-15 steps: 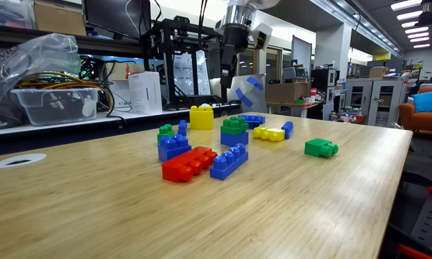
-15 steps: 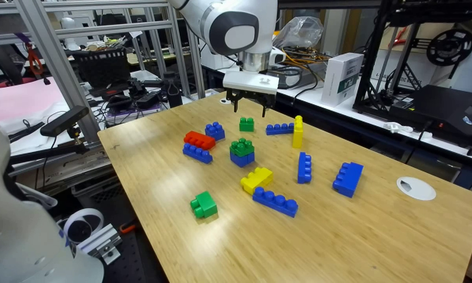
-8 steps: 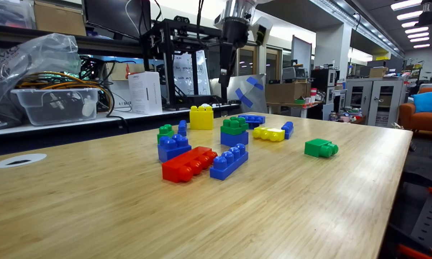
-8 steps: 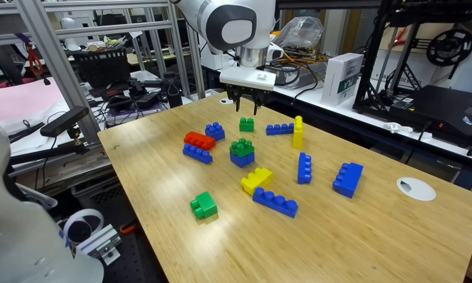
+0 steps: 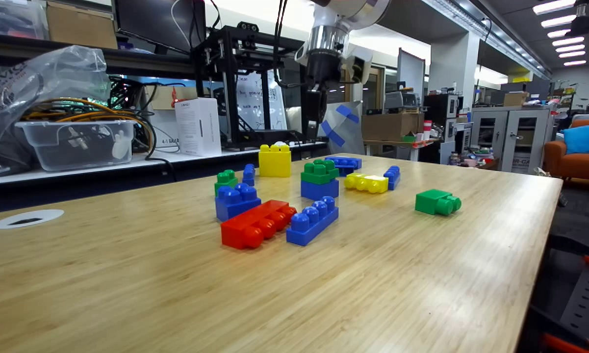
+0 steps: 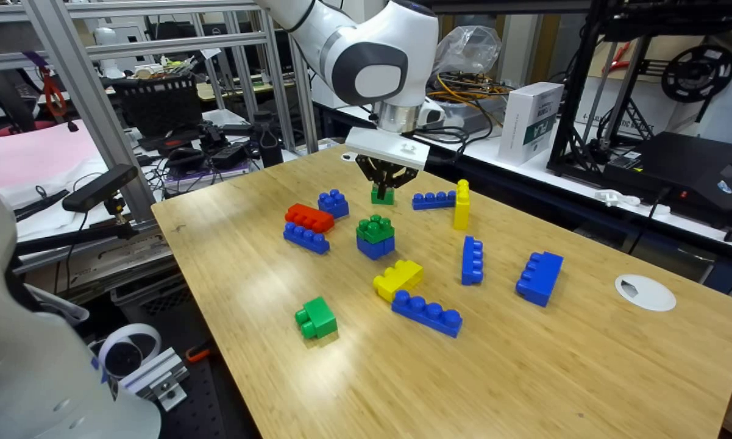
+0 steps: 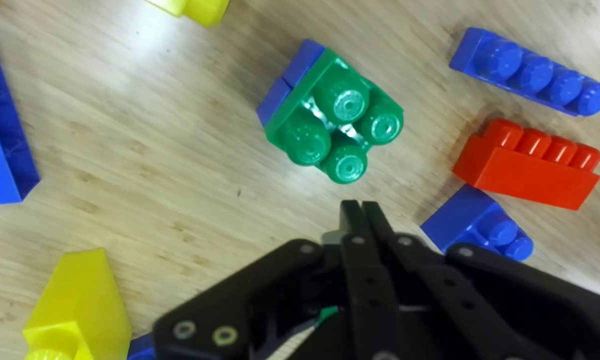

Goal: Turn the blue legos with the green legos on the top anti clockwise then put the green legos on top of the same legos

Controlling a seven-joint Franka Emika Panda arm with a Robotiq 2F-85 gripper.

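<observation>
In both exterior views the stack stands upright mid-table: a blue brick (image 6: 375, 249) as base with green legos (image 6: 375, 229) on top. From above, in the wrist view, the green studs (image 7: 348, 102) face me and blue sides (image 7: 275, 101) show at one edge. My gripper (image 7: 362, 202) is shut, fingertips together, nothing between them; it hovers above the table near the stack, touching no brick. A separate green brick (image 6: 389, 197) is partly covered by the gripper in an exterior view. Another green brick (image 6: 317, 317) lies on its side. A stubby blue brick (image 6: 333, 205) stands by the red one.
Near the stack lie a red brick (image 6: 309, 217), a long blue brick (image 6: 305, 238) and a yellow brick (image 6: 398, 279) touching another long blue brick (image 6: 426, 313). A yellow brick (image 6: 461, 205) stands upright farther back. More blue bricks (image 6: 540, 278) lie along that side.
The gripper's jaws have gone from wide apart to shut. The gripper has come down and now covers part of the separate green brick in an exterior view. The bricks have not moved.
</observation>
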